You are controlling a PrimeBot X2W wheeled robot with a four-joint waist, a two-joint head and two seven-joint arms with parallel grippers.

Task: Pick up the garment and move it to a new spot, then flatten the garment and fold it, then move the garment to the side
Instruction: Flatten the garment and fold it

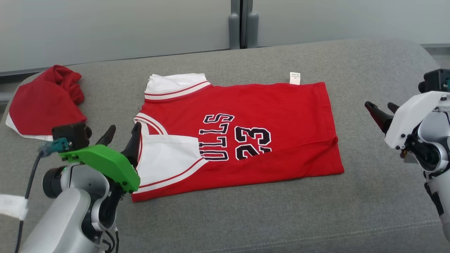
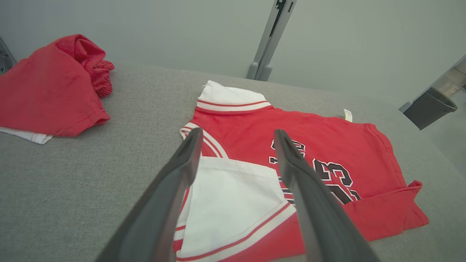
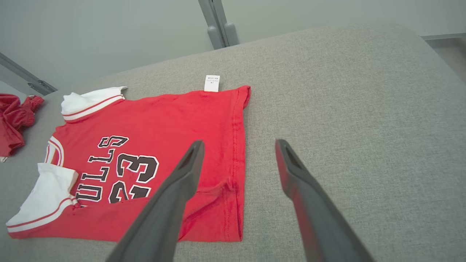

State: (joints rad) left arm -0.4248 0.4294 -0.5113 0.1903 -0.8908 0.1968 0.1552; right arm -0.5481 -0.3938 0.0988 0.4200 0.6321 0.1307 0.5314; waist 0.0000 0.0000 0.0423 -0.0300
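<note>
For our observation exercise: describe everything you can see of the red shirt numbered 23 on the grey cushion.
The shirt is soft red knit with white, red-striped sleeves, black white-edged lettering and a 23, and a small white tag on its far edge. It lies flat on the grey cushion, its near long edge folded over the print, one sleeve laid on the front. The open left gripper hangs at its collar end, contact unclear; the open right gripper stands apart.

The red jersey (image 1: 281,105) reads "ULLS" and "23"; its white tag (image 1: 295,78) seems printed, unreadable.
</note>
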